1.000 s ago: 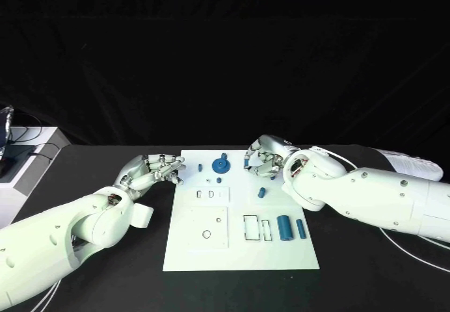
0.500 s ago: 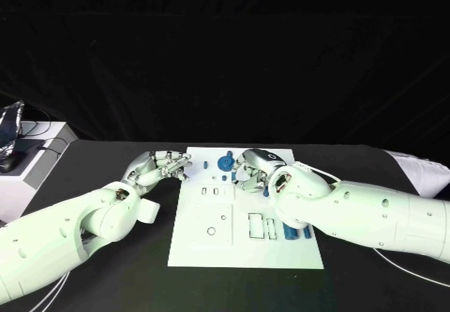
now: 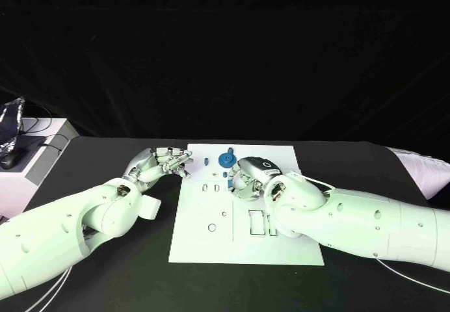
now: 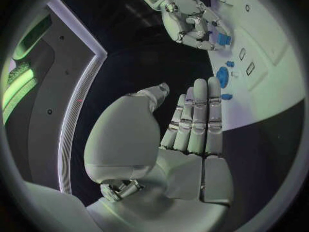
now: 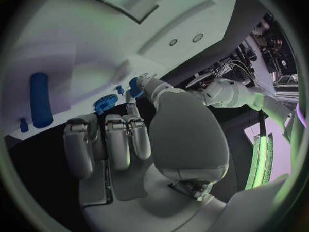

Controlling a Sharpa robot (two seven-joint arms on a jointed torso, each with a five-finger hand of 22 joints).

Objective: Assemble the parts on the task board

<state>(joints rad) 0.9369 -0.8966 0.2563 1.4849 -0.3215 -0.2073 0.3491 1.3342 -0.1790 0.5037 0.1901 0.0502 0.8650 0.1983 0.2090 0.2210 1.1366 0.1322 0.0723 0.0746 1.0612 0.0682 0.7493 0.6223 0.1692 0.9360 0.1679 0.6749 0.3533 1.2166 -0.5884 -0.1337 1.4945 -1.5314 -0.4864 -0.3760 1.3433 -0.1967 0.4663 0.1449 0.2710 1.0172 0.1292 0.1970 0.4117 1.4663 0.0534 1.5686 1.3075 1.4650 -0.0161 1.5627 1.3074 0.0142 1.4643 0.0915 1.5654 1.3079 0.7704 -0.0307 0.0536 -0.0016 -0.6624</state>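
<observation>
Both arms reached in from the near edge across the black worktop (image 3: pixel 365 156) toward the white task board (image 3: pixel 211 244). Further in, the right hand (image 3: pixel 251 174) hovered over the board's middle, pinching a small blue part (image 5: pixel 136 87) in its fingers (image 5: pixel 133 108). Beyond, the left hand (image 3: pixel 159 162) lay beside the board's far-left edge, fingers (image 4: pixel 196 113) partly curled, holding nothing. Farthest stood the blue gear (image 3: pixel 226 159).

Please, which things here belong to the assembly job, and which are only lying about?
Job: task board, blue gear, blue cylinder, left hand, right hand.
Lying about: white box with cables, at the table's left.
</observation>
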